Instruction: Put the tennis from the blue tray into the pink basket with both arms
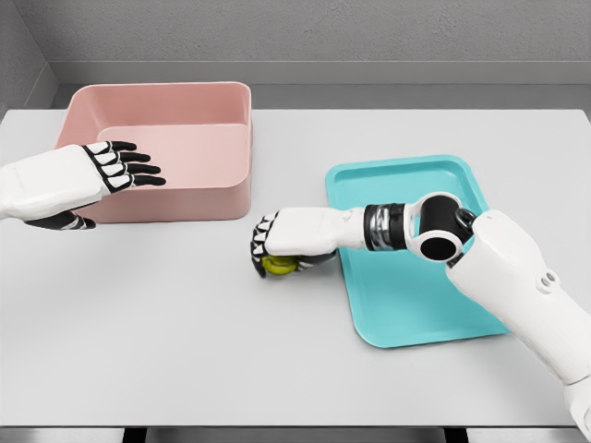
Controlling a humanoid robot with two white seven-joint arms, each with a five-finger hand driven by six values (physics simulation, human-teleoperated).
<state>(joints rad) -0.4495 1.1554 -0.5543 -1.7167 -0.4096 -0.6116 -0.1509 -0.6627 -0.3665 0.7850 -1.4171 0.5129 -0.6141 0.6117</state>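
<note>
A white table (185, 351) fills most of the view, its near edge running along the bottom. Beyond its far edge stands a grey wall (323, 32), with a darker wall (18, 55) at far left.

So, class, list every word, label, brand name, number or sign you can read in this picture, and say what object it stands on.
None: no readable text appears anywhere.
Pink basket: plain walls.
Blue tray: plain.
Tennis ball, held under the right hand: mostly covered, no marking visible.
Left hand and table: unmarked.
</note>
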